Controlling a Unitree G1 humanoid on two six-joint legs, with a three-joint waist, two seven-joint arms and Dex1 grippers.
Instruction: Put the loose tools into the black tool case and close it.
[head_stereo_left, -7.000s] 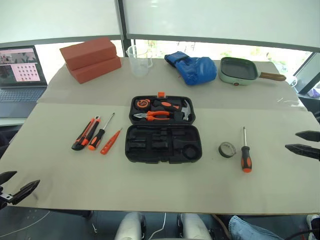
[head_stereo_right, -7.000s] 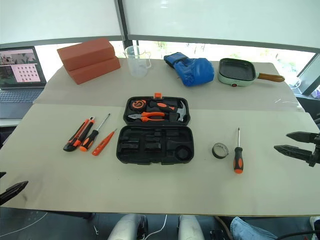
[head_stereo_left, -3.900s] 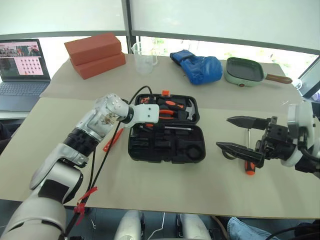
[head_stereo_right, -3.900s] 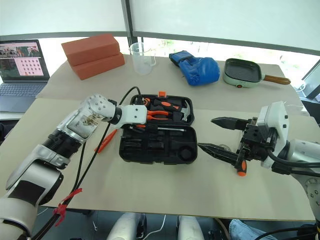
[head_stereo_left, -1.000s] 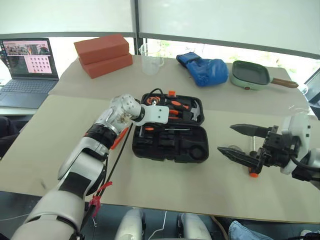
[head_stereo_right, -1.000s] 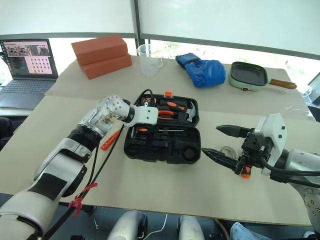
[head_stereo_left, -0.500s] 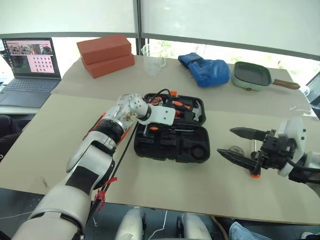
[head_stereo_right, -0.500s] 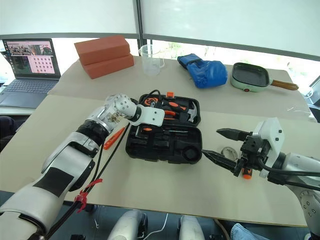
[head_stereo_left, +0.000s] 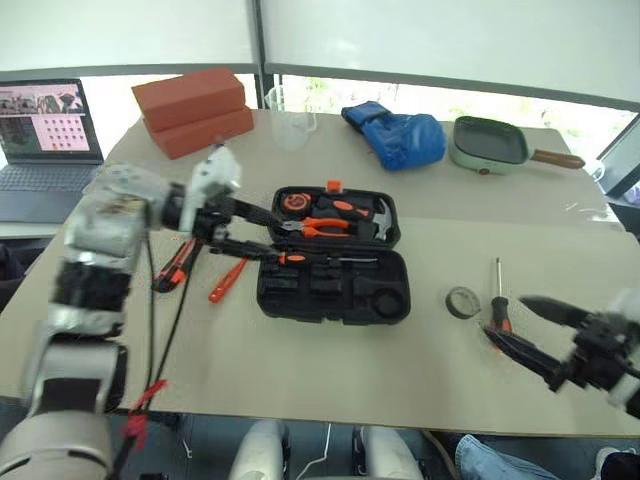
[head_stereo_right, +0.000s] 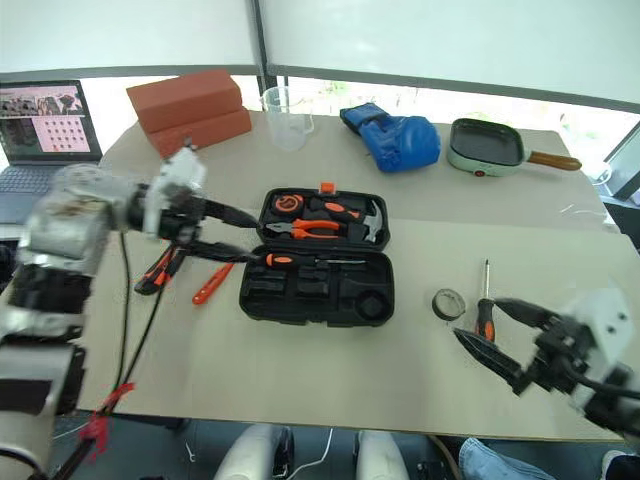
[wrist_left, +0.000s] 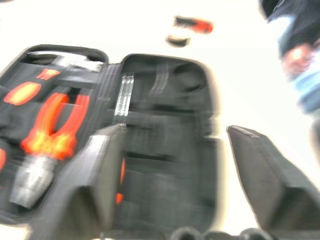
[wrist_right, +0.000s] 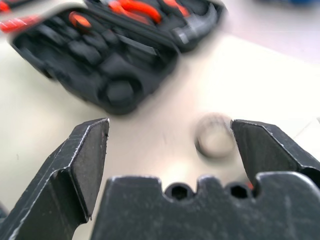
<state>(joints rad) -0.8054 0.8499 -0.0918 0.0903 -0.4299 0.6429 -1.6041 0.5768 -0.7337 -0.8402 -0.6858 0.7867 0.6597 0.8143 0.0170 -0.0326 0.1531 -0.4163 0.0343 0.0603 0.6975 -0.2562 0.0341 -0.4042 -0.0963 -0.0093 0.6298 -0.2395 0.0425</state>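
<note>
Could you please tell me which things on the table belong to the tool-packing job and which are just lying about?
Job: black tool case, utility knife, slim orange tester, screwdriver, tape roll.

Lying about: red bricks, measuring jug, blue glove, green frying pan, laptop.

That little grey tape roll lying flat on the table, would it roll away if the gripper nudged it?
Probably not: the tape roll lies flat on its side, so a nudge would likely slide it over the smooth table. It looks small and hollow, so probably light. Tipped onto its edge, it might roll toward the screwdriver beside it.
</note>
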